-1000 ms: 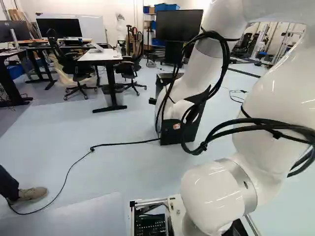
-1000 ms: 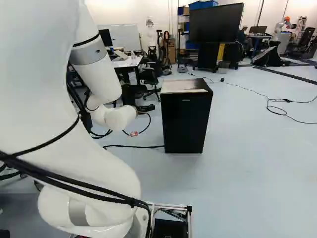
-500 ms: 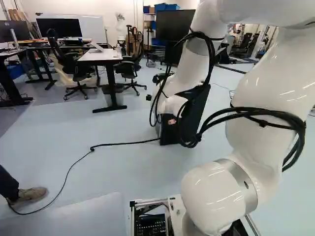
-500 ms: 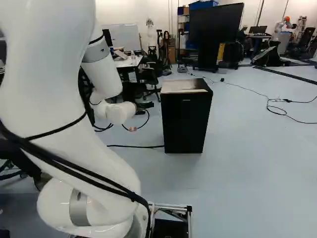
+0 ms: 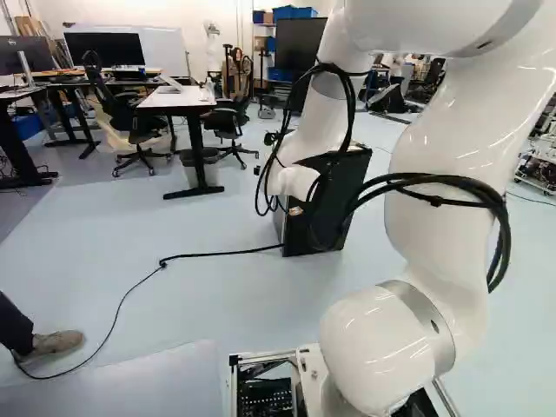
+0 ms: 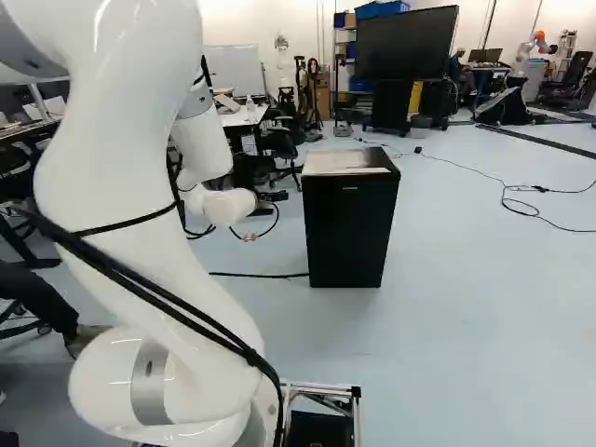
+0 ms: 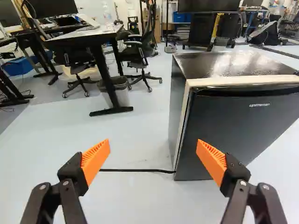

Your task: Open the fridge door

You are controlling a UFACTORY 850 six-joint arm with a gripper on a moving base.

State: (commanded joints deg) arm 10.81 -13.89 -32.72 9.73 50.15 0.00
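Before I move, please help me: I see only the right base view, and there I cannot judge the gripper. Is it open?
Observer: Yes, the wrist view shows the gripper open, its orange pads wide apart.
Operator: And the black cord that goes behind the arm?
Observer: In the left base view, the cord reaches a small knot, then bends toward the person's shoe.
Operator: How looks the fridge side that I cannot see?
Observer: The wrist view shows a pale strip between the side wall and the dark door.

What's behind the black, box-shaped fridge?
Farther back, a large, flat black screen on a dark stand. The fridge hides its own rear face and anything close behind it.
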